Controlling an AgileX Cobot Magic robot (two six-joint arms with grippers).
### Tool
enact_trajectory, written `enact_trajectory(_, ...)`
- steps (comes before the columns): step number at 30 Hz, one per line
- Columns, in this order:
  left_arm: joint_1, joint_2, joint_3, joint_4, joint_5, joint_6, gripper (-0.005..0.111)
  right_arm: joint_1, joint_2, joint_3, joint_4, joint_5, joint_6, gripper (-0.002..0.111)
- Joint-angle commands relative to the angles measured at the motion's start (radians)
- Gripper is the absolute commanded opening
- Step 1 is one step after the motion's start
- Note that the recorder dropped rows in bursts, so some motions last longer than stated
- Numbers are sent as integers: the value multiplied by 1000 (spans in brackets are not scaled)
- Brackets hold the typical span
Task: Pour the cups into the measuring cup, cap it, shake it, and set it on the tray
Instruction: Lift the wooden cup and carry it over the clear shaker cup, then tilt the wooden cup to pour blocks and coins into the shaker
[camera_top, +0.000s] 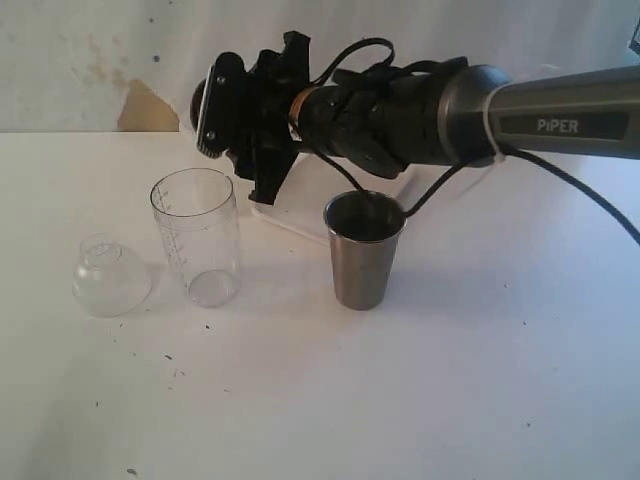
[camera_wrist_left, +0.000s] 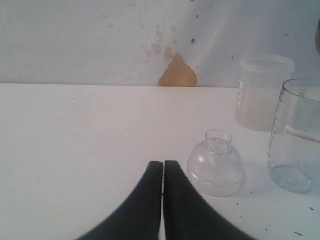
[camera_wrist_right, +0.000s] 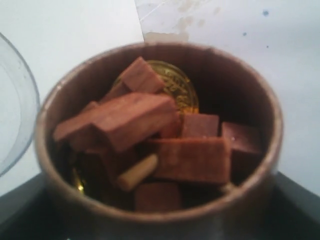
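Wooden cup (camera_wrist_right: 235, 90) is gripped by the right pincer (camera_top: 235, 120), whose jaws are spread wide against its wall. It is packed with brown wooden blocks (camera_wrist_right: 125, 120), a gold coin (camera_wrist_right: 177, 87) and a pale peg (camera_wrist_right: 137, 172). Cup and pincer are held raised, just above and beside the rim of the measuring cup (camera_top: 197, 235). The measuring cup stands upright on the counter (camera_top: 420, 400). The cap (camera_top: 110, 275) is set spout-up just beside it, on the side away from the steel tumbler (camera_top: 364, 250). The tumbler stands upright under the right arm; its contents cannot be made out. The tray (camera_top: 300, 215) lies behind, largely hidden by that arm. A frosted cup (camera_wrist_left: 262, 92) is noted beyond the measuring cup. Left pincer (camera_wrist_left: 163, 200): fingers pressed together, nothing held, with the cap near.
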Motion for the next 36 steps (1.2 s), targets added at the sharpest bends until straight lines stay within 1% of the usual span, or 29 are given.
enact_trajectory(1,0,-4,5,-13,0,0,1,17,11,-12,4,-29,-90,0)
enact_trajectory(5,0,-4,5,-13,0,0,1,19,11,-12,4,-29,-93,0)
enact_trajectory(17,0,-4,5,-13,0,0,1,19,11,-12,4,-89,-311,0)
enact_trajectory(25,0,-4,5,-13,0,0,1,19,11,-12,4,-89,-392,0)
enact_trajectory(28,0,-4,5,-13,0,0,1,19,11,-12,4,-90,-455,0)
enact_trajectory(34,0,-4,5,-13,0,0,1,19,11,-12,10,-157,-476,0)
enact_trajectory(36,0,-4,5,-13,0,0,1,19,15,-18,8,-162,-518,0)
